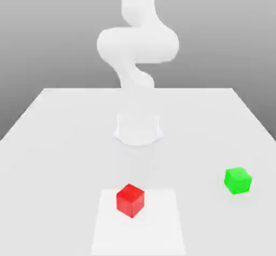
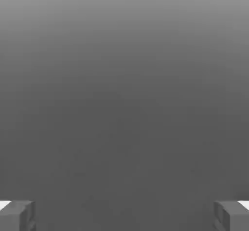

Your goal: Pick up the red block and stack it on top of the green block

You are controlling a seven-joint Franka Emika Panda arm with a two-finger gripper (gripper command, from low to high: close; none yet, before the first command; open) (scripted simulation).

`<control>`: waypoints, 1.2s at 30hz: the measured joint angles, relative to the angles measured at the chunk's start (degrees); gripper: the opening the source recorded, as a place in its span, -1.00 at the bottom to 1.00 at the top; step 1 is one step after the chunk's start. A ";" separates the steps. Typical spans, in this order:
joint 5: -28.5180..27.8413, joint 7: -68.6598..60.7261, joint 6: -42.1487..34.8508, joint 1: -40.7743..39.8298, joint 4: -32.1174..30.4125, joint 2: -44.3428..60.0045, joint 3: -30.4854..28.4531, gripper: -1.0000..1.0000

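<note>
The red block (image 1: 130, 200), a small plain cube, rests on a lighter white square patch (image 1: 156, 233) near the table's front, in the middle of the exterior view. The green block (image 1: 237, 180) sits on the table toward the exterior view's right, well apart from the red one. In the hand view my gripper (image 2: 124, 218) is open, its two grey fingertips (image 2: 17, 215) standing far apart with nothing between them and only plain grey background beyond. Neither block is touched.
The white arm (image 1: 137, 45) rises from its round base (image 1: 138, 128) at the middle of the white table (image 1: 54, 142), behind both blocks, and bends upward out of the exterior view.
</note>
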 joint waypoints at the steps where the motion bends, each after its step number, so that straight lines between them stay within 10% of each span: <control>1: 0.57 -2.57 1.07 1.14 -1.13 1.73 -1.48 0.00; 17: 6.42 -38.50 16.85 14.06 -17.85 28.61 -14.77 0.00; 25: -0.76 -49.11 25.04 13.77 -26.31 39.21 -15.73 0.00; 36: 4.17 -55.20 31.53 13.10 -25.38 47.16 -13.71 0.00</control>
